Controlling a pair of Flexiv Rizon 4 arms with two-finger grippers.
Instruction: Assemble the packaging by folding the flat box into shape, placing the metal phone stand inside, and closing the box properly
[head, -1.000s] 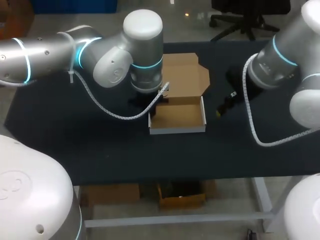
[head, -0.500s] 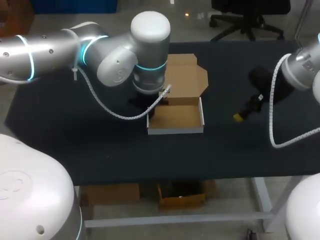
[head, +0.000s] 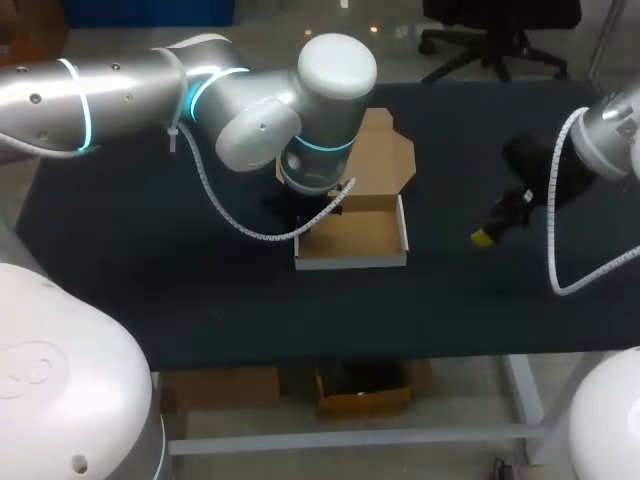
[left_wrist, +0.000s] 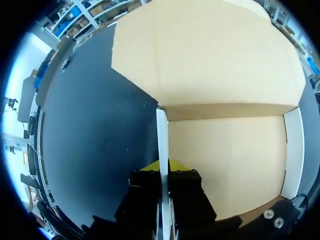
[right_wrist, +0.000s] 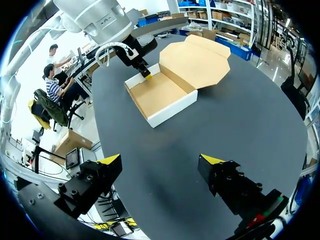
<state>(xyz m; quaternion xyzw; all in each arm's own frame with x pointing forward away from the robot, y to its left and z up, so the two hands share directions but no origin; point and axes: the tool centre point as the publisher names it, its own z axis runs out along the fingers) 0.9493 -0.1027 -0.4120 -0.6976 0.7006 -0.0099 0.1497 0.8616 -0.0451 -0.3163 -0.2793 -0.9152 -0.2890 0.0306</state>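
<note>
While the left hand is clamped on the left side wall of the open box at mid-bench, w/ the right hand spread apart & empty, the cardboard looks light, thin & prob. easily creased, so grip at wall edges.

Left wrist view: the wall of the box stands between the tips of the left tool. Head view: the left arm covers that tool and the box's left wall.
</note>
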